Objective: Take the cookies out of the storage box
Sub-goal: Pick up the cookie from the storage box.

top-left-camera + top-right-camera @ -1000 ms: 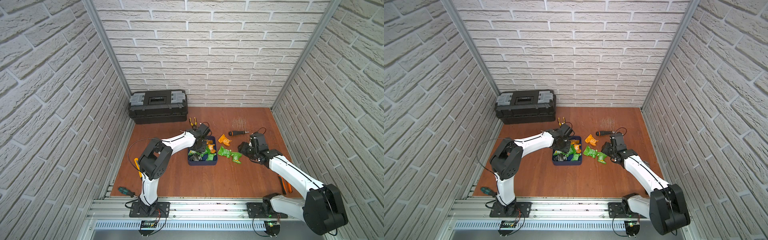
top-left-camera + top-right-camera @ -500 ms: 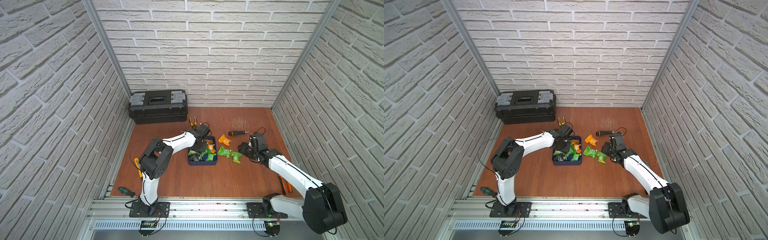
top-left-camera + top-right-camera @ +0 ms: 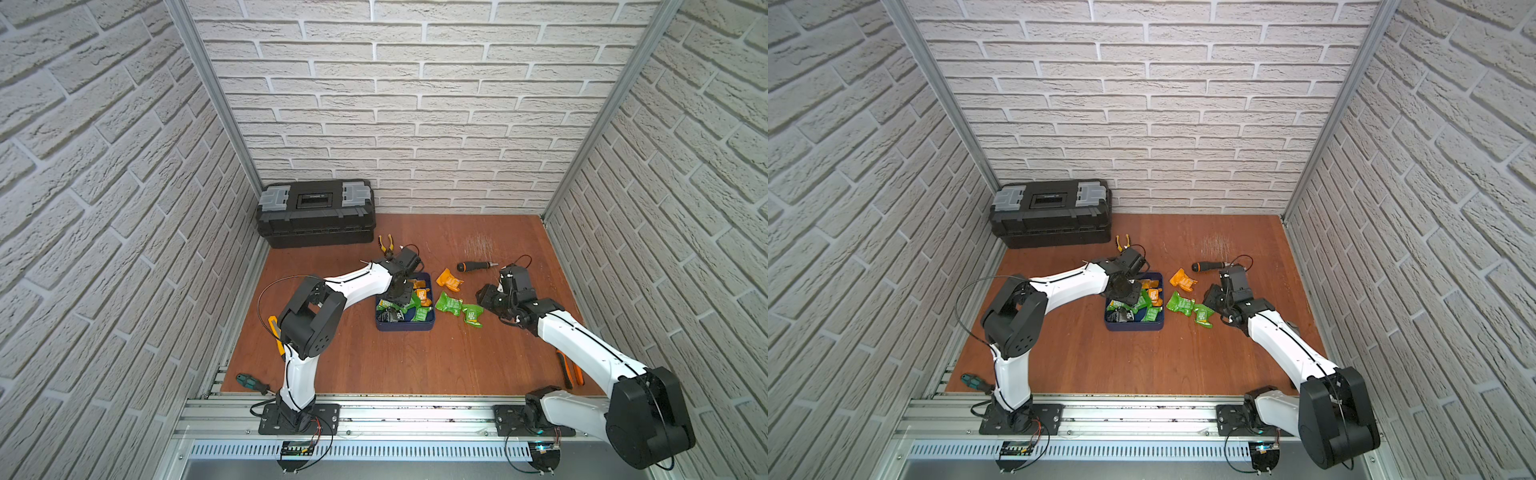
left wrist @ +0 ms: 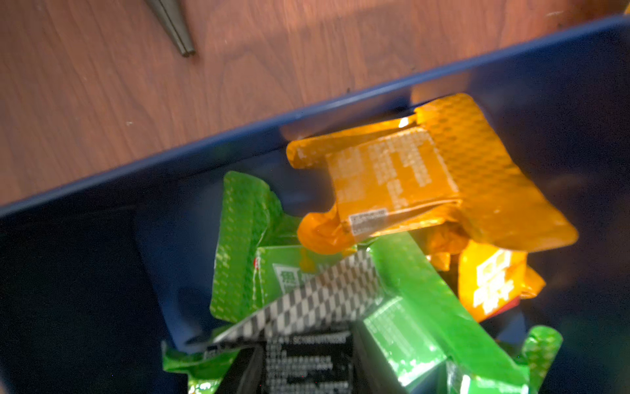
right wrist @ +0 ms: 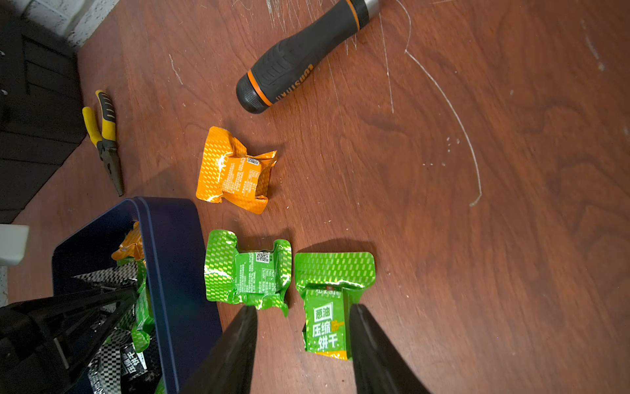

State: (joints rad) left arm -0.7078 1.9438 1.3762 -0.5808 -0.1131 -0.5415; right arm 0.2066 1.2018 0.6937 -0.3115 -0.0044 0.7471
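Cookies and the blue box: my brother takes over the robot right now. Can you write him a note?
Left pincer: reaching into the storage box among the packets; open or shut, cannot tell.
Right pincer: open, astride a green packet on the table.
Done: three cookies out beside the box: that one, a second green packet and an orange packet.
To do: a pile of green, orange and black packets in the box.
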